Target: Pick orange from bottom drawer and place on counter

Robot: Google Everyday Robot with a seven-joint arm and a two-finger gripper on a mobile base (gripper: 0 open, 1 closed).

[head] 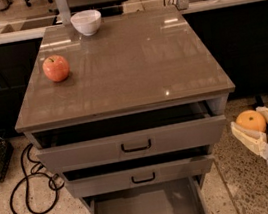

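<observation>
My gripper (256, 127) is at the lower right, to the right of the drawer cabinet and below counter height. It is shut on the orange (250, 121), a small bright orange fruit held between the two pale fingers (245, 137). The bottom drawer (146, 212) is pulled out at the bottom of the view; its flat grey floor is bare. The counter (127, 64) is the glossy grey-brown cabinet top, up and to the left of the gripper.
A red-orange apple (56, 68) sits on the counter's left side and a white bowl (86, 22) at its far edge. The two upper drawers (132, 144) stand slightly open. Black cables (34, 195) lie on the floor at left.
</observation>
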